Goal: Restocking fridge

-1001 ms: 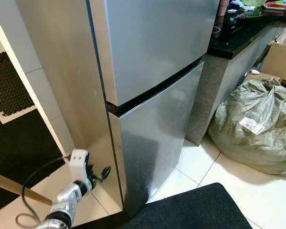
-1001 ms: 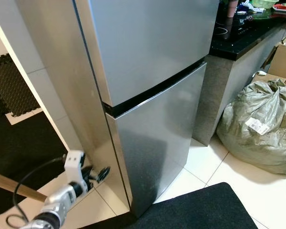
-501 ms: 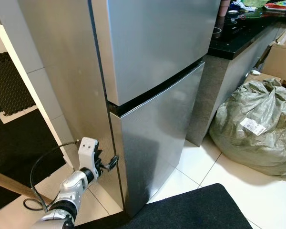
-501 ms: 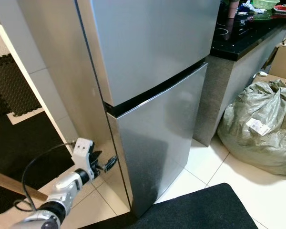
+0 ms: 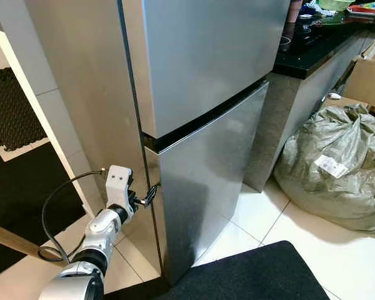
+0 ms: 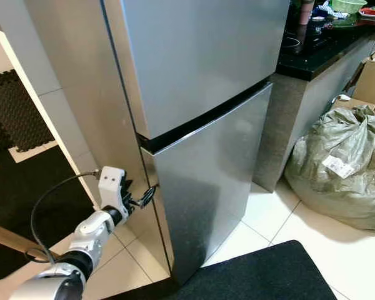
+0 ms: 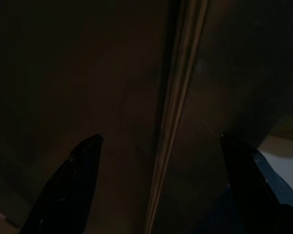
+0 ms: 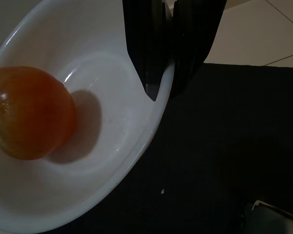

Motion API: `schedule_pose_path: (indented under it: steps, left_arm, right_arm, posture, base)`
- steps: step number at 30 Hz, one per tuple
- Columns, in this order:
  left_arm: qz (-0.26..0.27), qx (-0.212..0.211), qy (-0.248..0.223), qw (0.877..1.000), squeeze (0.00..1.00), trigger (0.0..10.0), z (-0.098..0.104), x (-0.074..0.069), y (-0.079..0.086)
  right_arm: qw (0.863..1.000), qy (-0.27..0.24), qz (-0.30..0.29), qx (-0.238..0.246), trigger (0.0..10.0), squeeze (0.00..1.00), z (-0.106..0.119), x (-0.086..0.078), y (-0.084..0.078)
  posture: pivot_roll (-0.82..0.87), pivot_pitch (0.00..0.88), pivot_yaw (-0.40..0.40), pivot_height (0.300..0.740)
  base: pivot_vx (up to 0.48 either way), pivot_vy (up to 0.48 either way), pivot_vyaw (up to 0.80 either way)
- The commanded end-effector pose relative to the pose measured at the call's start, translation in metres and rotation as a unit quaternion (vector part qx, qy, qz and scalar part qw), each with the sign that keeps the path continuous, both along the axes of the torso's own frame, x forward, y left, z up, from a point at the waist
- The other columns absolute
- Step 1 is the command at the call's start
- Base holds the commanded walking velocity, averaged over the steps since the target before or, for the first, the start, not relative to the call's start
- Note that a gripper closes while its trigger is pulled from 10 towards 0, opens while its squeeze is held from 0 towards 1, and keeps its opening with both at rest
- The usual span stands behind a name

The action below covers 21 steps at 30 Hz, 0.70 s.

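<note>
Right gripper (image 8: 161, 85): fingers pinched on rim of smooth white bowl (image 8: 107, 161) holding a round tomato (image 8: 29, 114). Left gripper (image 5: 151, 195): fingers spread, empty, at edge of the brushed-steel fridge (image 5: 206, 94), lower door (image 5: 206, 181) closed. Beyond: crumpled sack (image 5: 337, 162).

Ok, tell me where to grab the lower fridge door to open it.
Take the lower fridge door by its left vertical edge, coming from the robot's left. The front is flat with no handle; the seam there is where the open left hand sits.
</note>
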<state>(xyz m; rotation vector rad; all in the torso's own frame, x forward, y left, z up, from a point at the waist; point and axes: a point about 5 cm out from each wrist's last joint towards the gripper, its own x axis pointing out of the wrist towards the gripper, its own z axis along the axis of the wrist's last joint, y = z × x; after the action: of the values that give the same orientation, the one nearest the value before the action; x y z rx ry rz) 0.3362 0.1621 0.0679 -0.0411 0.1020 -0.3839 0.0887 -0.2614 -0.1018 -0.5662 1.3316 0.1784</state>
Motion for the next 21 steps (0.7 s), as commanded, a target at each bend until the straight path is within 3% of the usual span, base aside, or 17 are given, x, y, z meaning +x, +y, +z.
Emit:
schedule_pose_path:
  steps: [1,11,16,21]
  left_arm:
    - [0.001,-0.005,-0.016,1.000,0.00,10.0,0.007,0.005,-0.005]
    - [-0.035,-0.073,-0.001,0.997,0.00,10.0,0.012,0.010,-0.033]
    - [-0.086,-0.083,0.004,0.993,0.00,10.0,0.012,0.008,-0.053]
    - [-0.109,-0.088,0.005,0.990,0.00,10.0,0.013,0.007,-0.060]
  right_arm:
    - [1.000,-0.006,-0.006,0.002,10.0,0.00,0.000,0.000,0.000]
    - [1.000,-0.006,-0.005,0.003,10.0,0.00,0.000,0.002,0.000]
    - [1.000,-0.008,-0.005,0.003,10.0,0.00,0.001,0.003,0.001]
    - [1.000,-0.009,-0.006,0.002,10.0,0.00,0.001,0.003,0.000]
  posture:
    - [-0.14,0.000,0.020,0.740]
    - [-0.14,0.000,0.018,0.740]
    - [-0.14,0.000,0.018,0.740]
    - [-0.15,0.000,0.020,0.740]
  base:
    - [0.000,0.000,0.00]
    - [0.000,0.000,0.00]
    - [0.000,0.000,0.00]
    - [0.000,0.000,0.00]
